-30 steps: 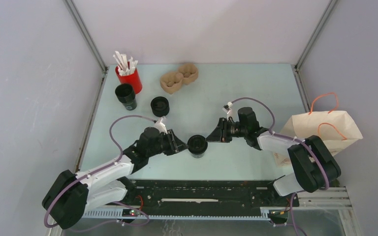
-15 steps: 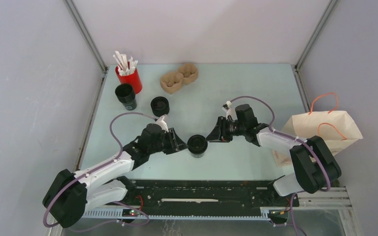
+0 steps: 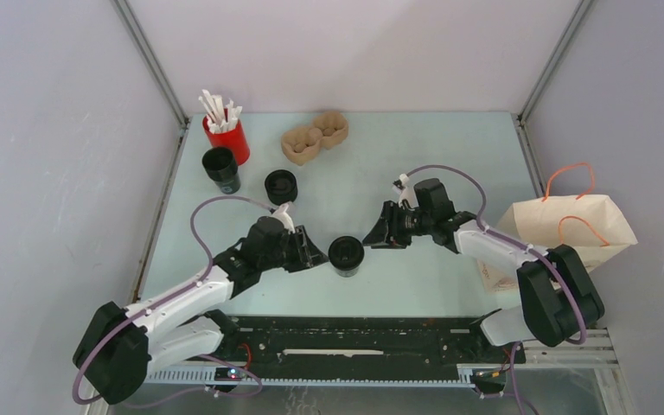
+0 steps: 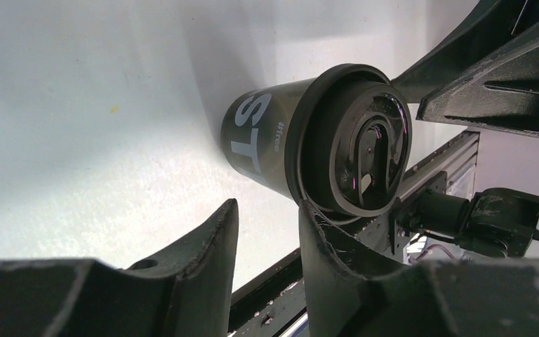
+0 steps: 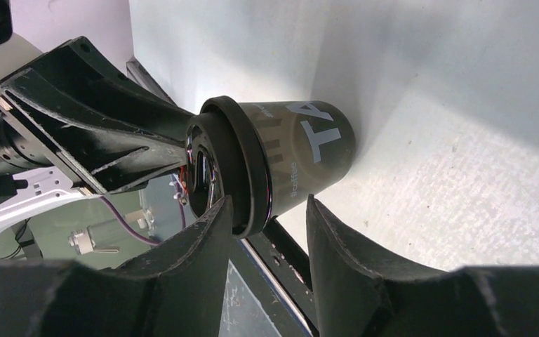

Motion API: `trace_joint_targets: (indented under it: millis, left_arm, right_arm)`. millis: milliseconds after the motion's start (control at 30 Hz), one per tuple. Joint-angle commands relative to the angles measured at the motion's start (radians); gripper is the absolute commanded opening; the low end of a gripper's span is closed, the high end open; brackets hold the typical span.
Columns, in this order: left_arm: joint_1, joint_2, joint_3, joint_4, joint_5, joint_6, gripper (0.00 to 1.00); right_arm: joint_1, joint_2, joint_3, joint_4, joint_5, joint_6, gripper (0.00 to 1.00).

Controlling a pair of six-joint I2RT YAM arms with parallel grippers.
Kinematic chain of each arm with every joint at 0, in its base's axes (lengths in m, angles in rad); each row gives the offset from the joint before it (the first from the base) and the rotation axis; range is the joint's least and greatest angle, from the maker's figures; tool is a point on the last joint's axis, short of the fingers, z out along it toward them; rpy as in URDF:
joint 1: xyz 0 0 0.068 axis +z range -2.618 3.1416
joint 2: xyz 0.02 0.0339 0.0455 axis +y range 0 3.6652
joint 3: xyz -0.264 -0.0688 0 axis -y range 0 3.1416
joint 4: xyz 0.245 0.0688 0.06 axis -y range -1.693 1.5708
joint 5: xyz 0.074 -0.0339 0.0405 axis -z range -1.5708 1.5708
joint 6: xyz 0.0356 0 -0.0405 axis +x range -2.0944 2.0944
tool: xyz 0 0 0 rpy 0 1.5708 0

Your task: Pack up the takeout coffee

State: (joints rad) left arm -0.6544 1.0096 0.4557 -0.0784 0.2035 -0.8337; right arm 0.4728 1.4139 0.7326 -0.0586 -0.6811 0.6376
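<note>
Left gripper (image 3: 316,256) parted, empty; right gripper (image 3: 373,238) same, I see. Tapered glossy-black takeout coffee (image 3: 346,256), round lid (image 4: 365,151), upright just ahead, between both.

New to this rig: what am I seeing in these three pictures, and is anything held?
Two robot arms are bolted at the near edge of a table, each ending in a two-finger gripper. The wide picture is from a camera above and behind them. The other two are from wrist cameras looking past each gripper's fingers. On the table stands the lidded takeout coffee, flanked by the left gripper and right gripper, both open, holding nothing. Farther back: a red cup of sticks, an open black cup, a squat black round piece, a cardboard carrier. A paper bag sits at the right.
</note>
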Motion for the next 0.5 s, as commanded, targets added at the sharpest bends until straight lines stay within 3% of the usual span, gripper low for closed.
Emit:
trace_joint_targets:
  millis: [0,100,267,467]
  left_arm:
    - [-0.006,-0.054,0.072,-0.036,-0.028,0.038,0.43]
    - [0.001,-0.095,0.086,-0.086,-0.047,0.048,0.46]
    - [0.016,-0.122,0.092,-0.060,0.000,0.032,0.61]
    - [0.017,-0.002,0.101,0.072,0.084,-0.008,0.61]
  right_arm:
    - [-0.004,-0.050,0.043,-0.039,0.007,-0.012,0.52]
    - [-0.016,-0.078,0.058,-0.093,0.014,-0.026,0.56]
    - [-0.008,-0.097,0.060,-0.134,-0.005,-0.004,0.83]
    - [0.023,-0.055,0.060,-0.093,-0.009,0.015,0.86]
